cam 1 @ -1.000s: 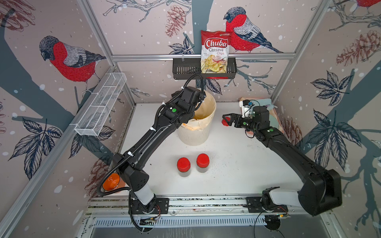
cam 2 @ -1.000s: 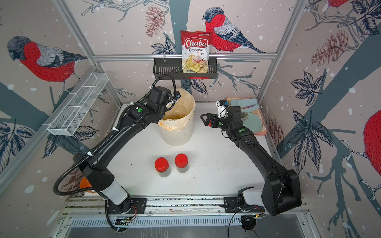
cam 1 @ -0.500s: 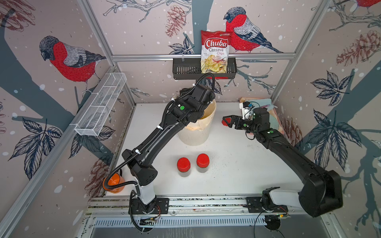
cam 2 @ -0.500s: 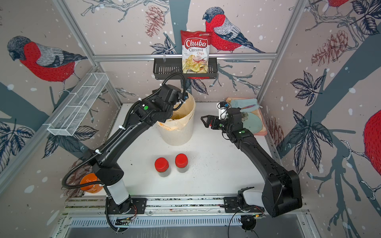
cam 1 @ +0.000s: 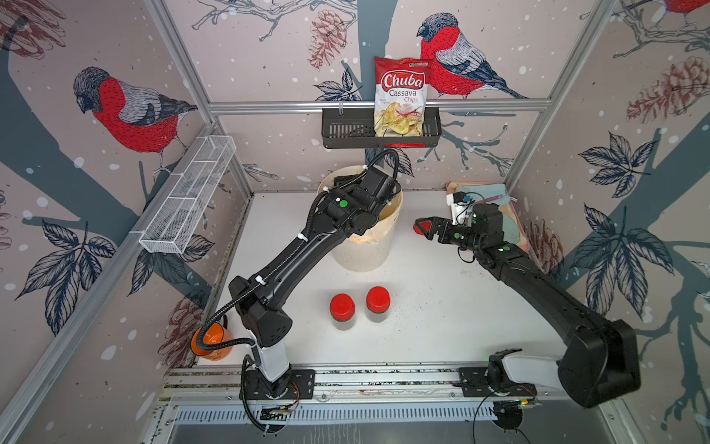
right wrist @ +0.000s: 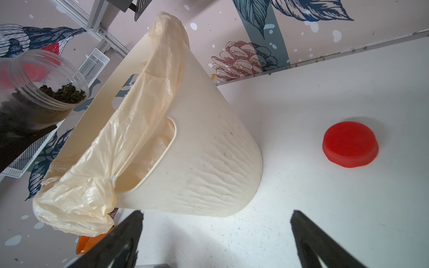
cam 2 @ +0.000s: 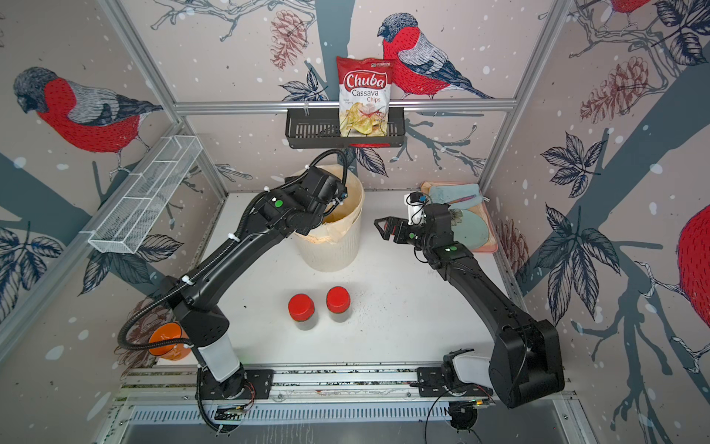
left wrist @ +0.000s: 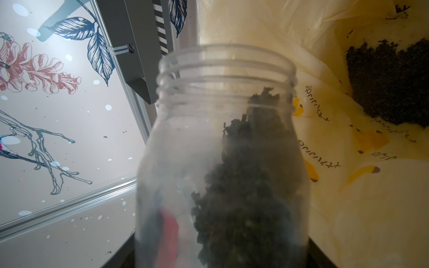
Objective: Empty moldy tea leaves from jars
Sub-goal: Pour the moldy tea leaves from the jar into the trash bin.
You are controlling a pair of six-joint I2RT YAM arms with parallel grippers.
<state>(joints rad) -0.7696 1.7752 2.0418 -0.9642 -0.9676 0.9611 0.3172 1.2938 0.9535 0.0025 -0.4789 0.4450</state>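
Peering through the left wrist view gives what neither top view can. The open jar [left wrist: 222, 143] fills the frame, its bare threaded mouth aimed into the bin. The tea leaves [left wrist: 243, 185] are banked along one wall and reach almost to the neck. Past the mouth a dark heap [left wrist: 390, 85] of the same crumbs lies on the liner. In both top views the left arm's wrist hides this jar entirely. The right wrist view supplies the outside: the jar is tilted above the rim of the bin [right wrist: 209, 148], and the left gripper [right wrist: 21, 123] is clamped on its body, dark and blurred at the frame's edge.

The jar is clear and smooth, ridged only at the neck, and the leaves are dry and greenish-black. The bin is cream, tapered and ripple-walled, with a cut-out handle. Its liner [right wrist: 130, 130] is thin yellowish crinkled film, knotted at one side. A loose lid [right wrist: 350, 144], round and red, lies flat on the white table [cam 1: 442, 326].

The right gripper [right wrist: 216, 212] hovers beside the bin with its fingers spread wide and nothing between them. The lid lies ahead of the tips, untouched. Two capped jars [cam 1: 342, 312] [cam 1: 377, 305] stand upright side by side, well apart from both grippers.
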